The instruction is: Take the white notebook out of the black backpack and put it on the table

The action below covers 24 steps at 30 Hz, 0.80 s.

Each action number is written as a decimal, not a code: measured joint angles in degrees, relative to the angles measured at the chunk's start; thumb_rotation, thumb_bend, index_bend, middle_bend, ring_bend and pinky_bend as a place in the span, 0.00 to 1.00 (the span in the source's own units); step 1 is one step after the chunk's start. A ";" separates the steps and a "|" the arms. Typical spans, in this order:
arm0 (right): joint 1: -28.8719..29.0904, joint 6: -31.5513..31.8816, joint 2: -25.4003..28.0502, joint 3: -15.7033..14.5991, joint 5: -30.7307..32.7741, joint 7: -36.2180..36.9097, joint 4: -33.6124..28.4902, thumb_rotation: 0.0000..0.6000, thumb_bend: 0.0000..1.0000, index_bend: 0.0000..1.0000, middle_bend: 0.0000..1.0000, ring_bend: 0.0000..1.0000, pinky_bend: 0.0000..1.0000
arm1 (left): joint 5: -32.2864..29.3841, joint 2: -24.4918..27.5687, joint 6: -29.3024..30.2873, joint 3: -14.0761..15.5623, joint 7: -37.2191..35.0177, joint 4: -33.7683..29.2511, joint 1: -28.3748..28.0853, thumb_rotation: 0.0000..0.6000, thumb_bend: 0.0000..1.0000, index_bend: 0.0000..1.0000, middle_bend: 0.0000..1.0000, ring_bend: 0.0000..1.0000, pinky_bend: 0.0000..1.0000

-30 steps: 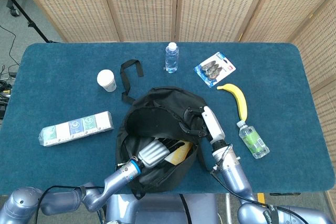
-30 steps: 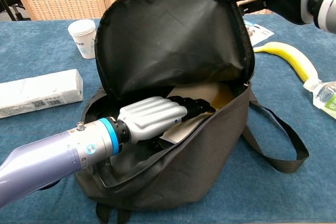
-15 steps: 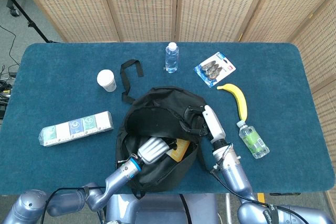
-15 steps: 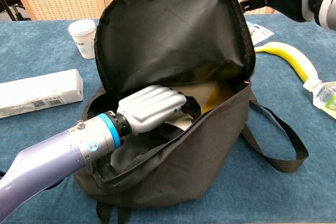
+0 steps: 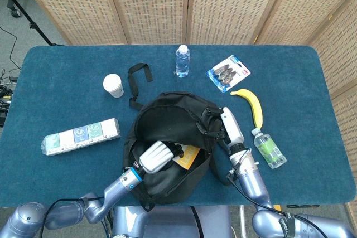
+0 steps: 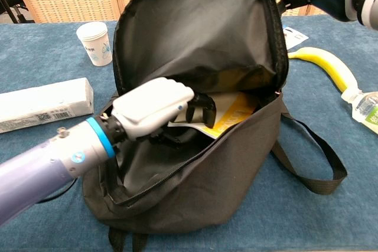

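1. We see the left robot hand (image 6: 156, 107) at frame centre, inside the open black fabric backpack (image 6: 236, 163), its fingers (image 6: 204, 104) grasping the white notebook with a yellow cover patch (image 6: 227, 110).
2. The right robot hand (image 5: 223, 129) grips the backpack's raised flap at upper right.
3. The backpack sits on the blue tabletop (image 5: 56, 82).

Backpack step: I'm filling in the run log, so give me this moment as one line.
left hand: grips notebook inside backpack | right hand: holds flap open | notebook: not yet out
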 measured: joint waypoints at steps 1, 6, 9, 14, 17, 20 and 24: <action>0.06 0.09 -0.04 0.07 0.09 -0.07 0.50 1.00 0.83 0.69 0.67 0.54 0.62 | 0.27 0.92 0.75 0.20 -0.63 -1.02 0.20 1.00 0.61 0.78 0.54 0.52 0.59; 0.31 0.27 -0.22 0.41 0.87 -0.30 2.25 1.00 0.83 0.69 0.67 0.54 0.62 | 1.21 5.89 3.44 0.82 -2.95 -7.35 0.99 1.00 0.61 0.79 0.54 0.52 0.59; 0.46 0.31 -0.46 0.59 1.58 -0.39 3.81 1.00 0.83 0.69 0.67 0.54 0.62 | 1.86 10.25 4.84 1.31 -4.57 -12.38 1.43 1.00 0.61 0.79 0.54 0.52 0.59; 0.64 0.13 -1.01 0.63 2.57 -0.38 6.59 1.00 0.83 0.69 0.67 0.54 0.62 | 3.15 18.57 6.93 2.24 -7.20 -20.98 2.10 1.00 0.61 0.79 0.54 0.52 0.59; 0.58 -0.01 -1.26 0.36 2.79 -0.36 8.14 1.00 0.83 0.69 0.67 0.54 0.62 | 3.55 22.73 8.22 2.35 -8.73 -24.70 2.51 1.00 0.61 0.79 0.54 0.52 0.59; 0.44 -0.08 -1.58 0.03 2.83 -0.27 9.55 1.00 0.83 0.69 0.67 0.54 0.62 | 3.38 27.36 9.46 2.18 -11.83 -28.57 2.95 1.00 0.61 0.79 0.54 0.52 0.59; 0.26 -0.20 -2.29 -0.40 2.93 -0.07 10.99 1.00 0.83 0.69 0.67 0.54 0.62 | 2.76 33.65 11.08 1.40 -15.13 -32.54 3.62 1.00 0.61 0.79 0.54 0.52 0.59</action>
